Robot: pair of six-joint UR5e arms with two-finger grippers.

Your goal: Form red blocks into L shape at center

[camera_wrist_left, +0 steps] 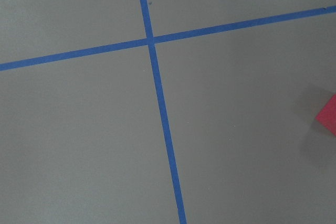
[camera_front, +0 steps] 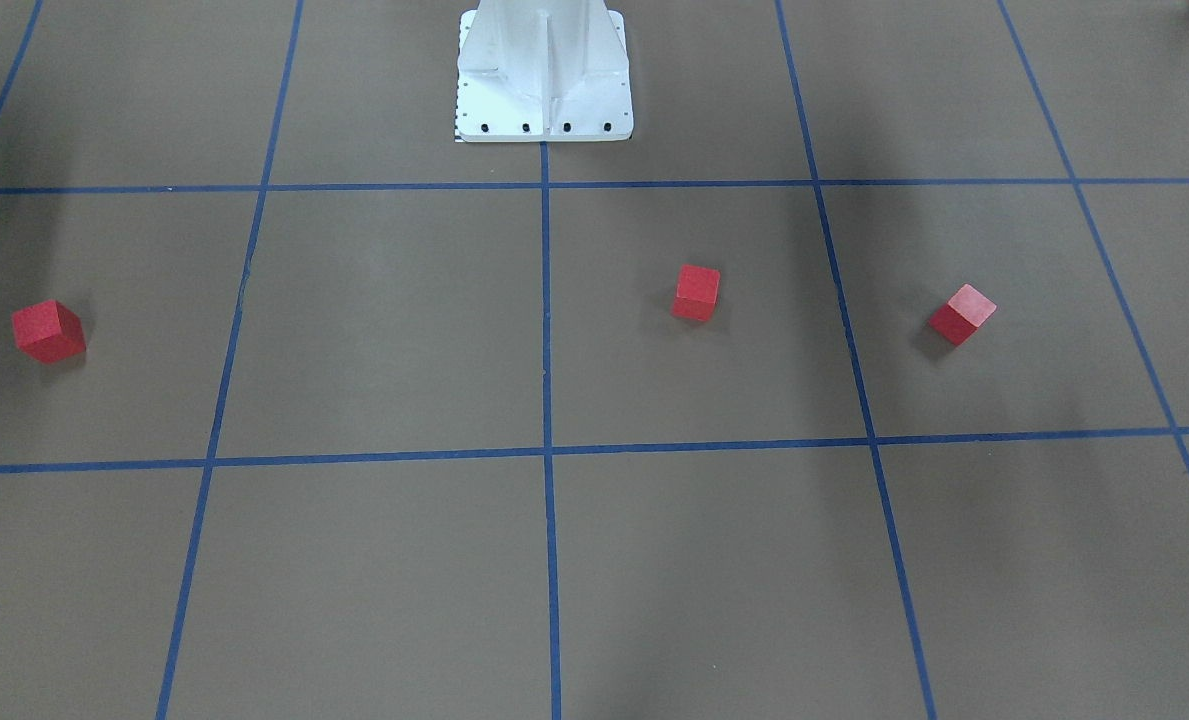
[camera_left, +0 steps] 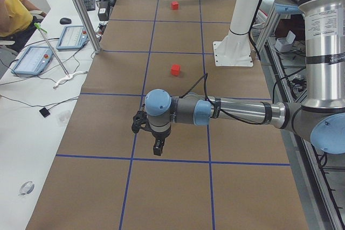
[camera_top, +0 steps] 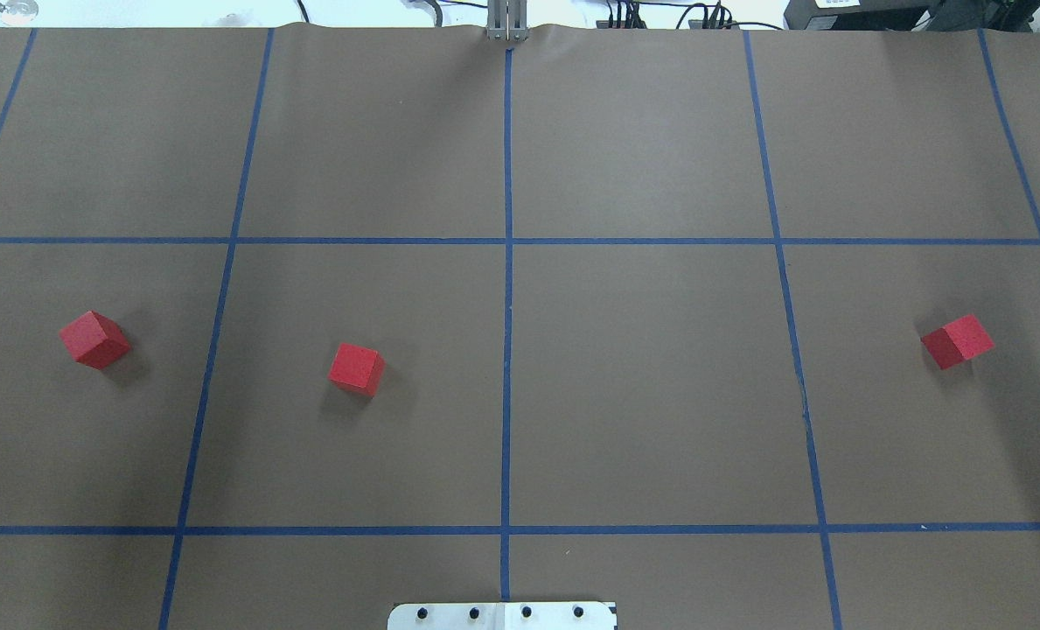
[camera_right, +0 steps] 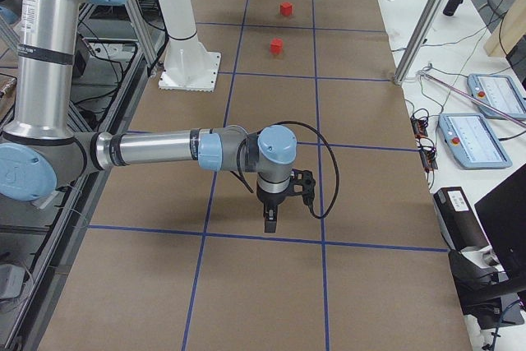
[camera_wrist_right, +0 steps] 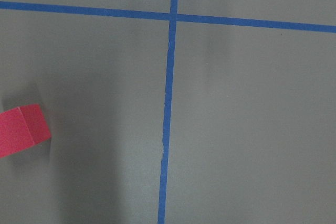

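Three red cubes lie apart on the brown gridded table. In the overhead view one red cube (camera_top: 94, 339) is at the far left, one (camera_top: 356, 368) is left of centre, and one (camera_top: 957, 341) is at the far right. In the front view they show as the right cube (camera_front: 963, 314), the middle cube (camera_front: 695, 292) and the left cube (camera_front: 49, 331). My left gripper (camera_left: 157, 151) and right gripper (camera_right: 269, 223) hang above the table and point down. They show only in the side views, so I cannot tell whether they are open. The right wrist view shows a cube (camera_wrist_right: 21, 129) at its left edge. The left wrist view shows a red corner (camera_wrist_left: 328, 116).
The white robot base (camera_front: 544, 75) stands at the table's robot side. Blue tape lines (camera_top: 507, 262) divide the table into squares. A bench with tablets (camera_right: 485, 121) and a metal post (camera_right: 423, 26) lies beyond the far edge. A person in yellow (camera_left: 11, 9) sits there.
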